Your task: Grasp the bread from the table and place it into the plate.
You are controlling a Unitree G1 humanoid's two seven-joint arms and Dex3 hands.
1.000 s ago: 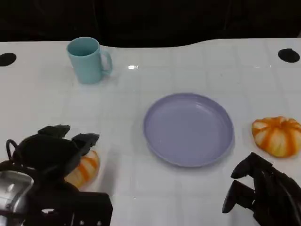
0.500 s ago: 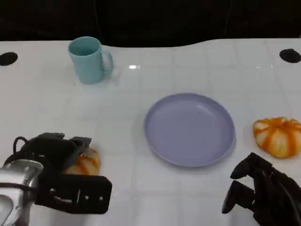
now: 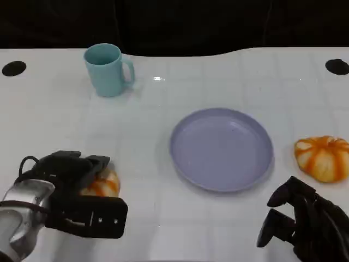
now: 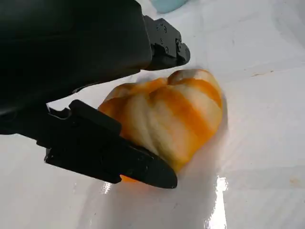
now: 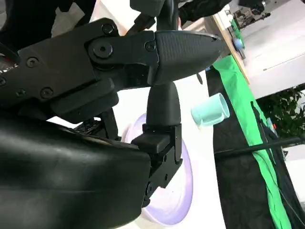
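On the white table [image 3: 163, 136] the lavender plate [image 3: 221, 149] serves as the landmark. It sits a little right of the middle and nothing lies in it.

Well to the left of the plate and nearer the robot lies a bread roll [image 3: 101, 183], orange with pale stripes, resting on the table. The left robot hand [image 3: 73, 172] is over it from the near side. In the left wrist view the black fingers [image 4: 119, 157] lie along one side of the roll [image 4: 167, 117] and another black part of the hand reaches over its far side, so the hand is cupped around the roll and touching it. The roll's underside is still on the table surface, with its reflection visible just beside it.

A second bread roll [image 3: 323, 158] of the same orange and pale colouring lies on the table just to the right of the plate, apart from its rim.

The right robot hand [image 3: 305, 224] is nearer the robot than the plate, off its lower right edge, and apart from the second roll. Its fingers are curled in with nothing between them. In the right wrist view the black fingers [image 5: 162, 109] stand in front of the plate [image 5: 181, 191].

A light blue mug [image 3: 106, 69] stands upright well beyond the plate and to its left, handle turned toward the plate's side.
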